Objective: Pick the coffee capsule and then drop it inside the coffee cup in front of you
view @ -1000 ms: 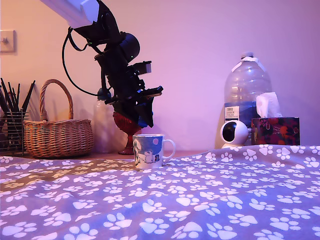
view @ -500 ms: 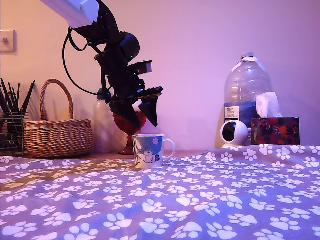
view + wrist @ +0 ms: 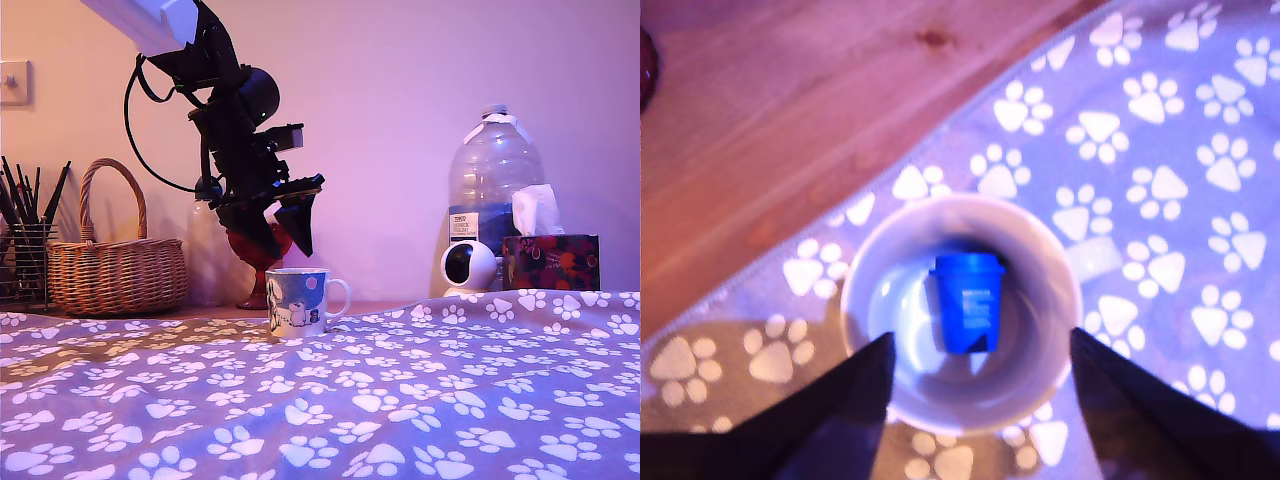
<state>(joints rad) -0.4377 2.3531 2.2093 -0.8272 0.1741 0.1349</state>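
Note:
The white coffee cup (image 3: pixel 296 302) with blue print stands on the paw-print cloth (image 3: pixel 400 390), its handle toward the exterior view's right. My gripper (image 3: pixel 288 238) hangs directly above it, open, with nothing between the fingers. In the wrist view I look straight down into the cup (image 3: pixel 862 275). The dark blue coffee capsule (image 3: pixel 968 302) lies inside it on the bottom. The two dark fingertips (image 3: pixel 855 390) stand wide apart on either side of the cup's rim, above it and not touching.
A red goblet (image 3: pixel 256 256) stands just behind the cup. A wicker basket (image 3: pixel 115 270) and a pencil holder (image 3: pixel 22 255) sit at the exterior view's left. At the right are a water bottle (image 3: pixel 495 180), a white camera (image 3: pixel 468 267) and a tissue box (image 3: pixel 552 260). Bare wooden tabletop (image 3: pixel 790 110) borders the cloth.
Several seconds ago the fingers were shut above the cup. They have since spread open, and the capsule now lies inside the cup. The arm has barely moved.

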